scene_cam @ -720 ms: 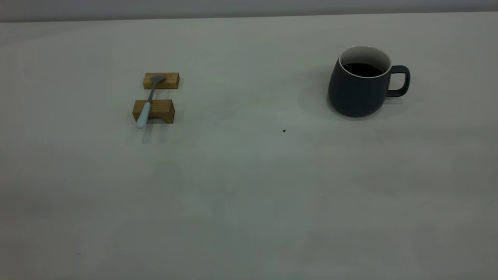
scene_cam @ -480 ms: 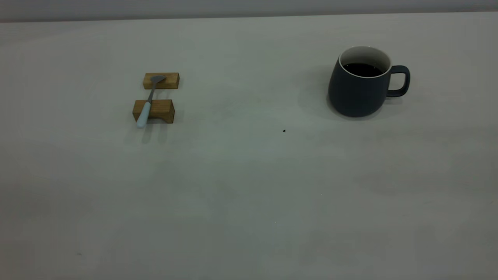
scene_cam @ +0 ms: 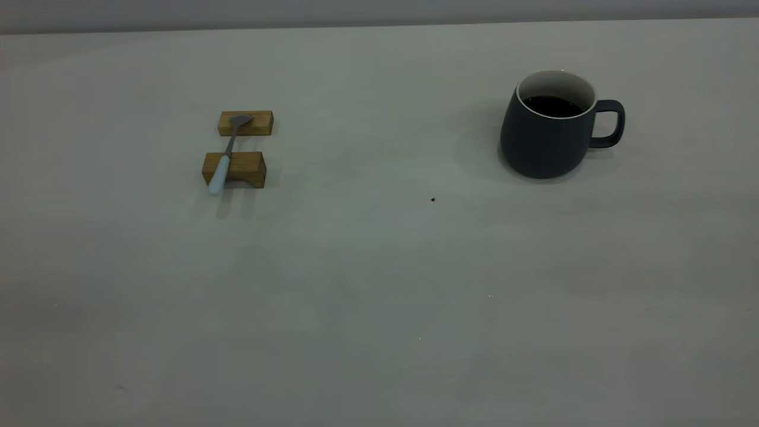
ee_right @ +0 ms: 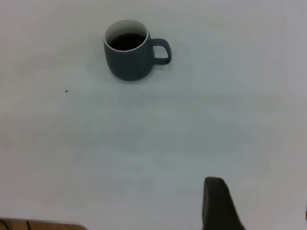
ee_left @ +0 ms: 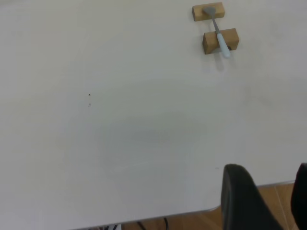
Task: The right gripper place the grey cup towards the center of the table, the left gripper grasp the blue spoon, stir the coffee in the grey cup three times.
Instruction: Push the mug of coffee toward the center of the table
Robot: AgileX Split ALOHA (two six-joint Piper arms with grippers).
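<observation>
The grey cup stands at the right rear of the table, handle to the right, with dark coffee inside; the right wrist view shows the cup too. The blue spoon lies across two wooden blocks at the left rear, and the left wrist view shows the spoon far off. Neither arm appears in the exterior view. My left gripper hangs open and empty over the table's near edge. My right gripper is open and empty, well short of the cup.
Two small wooden blocks hold the spoon off the surface. A tiny dark speck marks the table between spoon and cup. A wooden floor shows past the table edge in the left wrist view.
</observation>
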